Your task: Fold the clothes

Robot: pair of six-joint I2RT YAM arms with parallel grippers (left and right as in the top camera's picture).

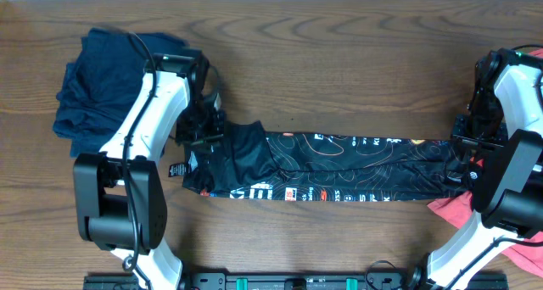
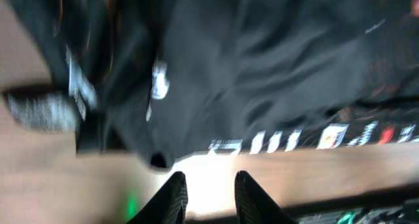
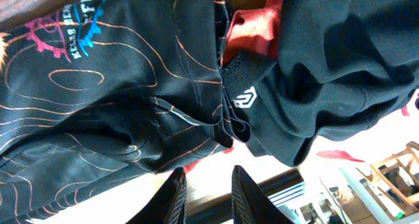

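The black jersey (image 1: 339,167) with thin orange contour lines lies as a long folded strip across the middle of the table. My left gripper (image 1: 204,140) hovers at its left end, my right gripper (image 1: 466,152) at its right end. In the left wrist view the left gripper (image 2: 209,185) is open a little with nothing between its fingertips, and the jersey (image 2: 262,67) lies just beyond them. In the right wrist view the right gripper (image 3: 208,181) is also slightly open and empty, just off the jersey's (image 3: 98,106) edge.
A crumpled navy garment (image 1: 106,86) lies at the back left, partly under my left arm. A coral-red garment (image 1: 454,212) sits at the front right by the right arm's base. A plain black garment (image 3: 327,67) overlaps it beside the jersey's end.
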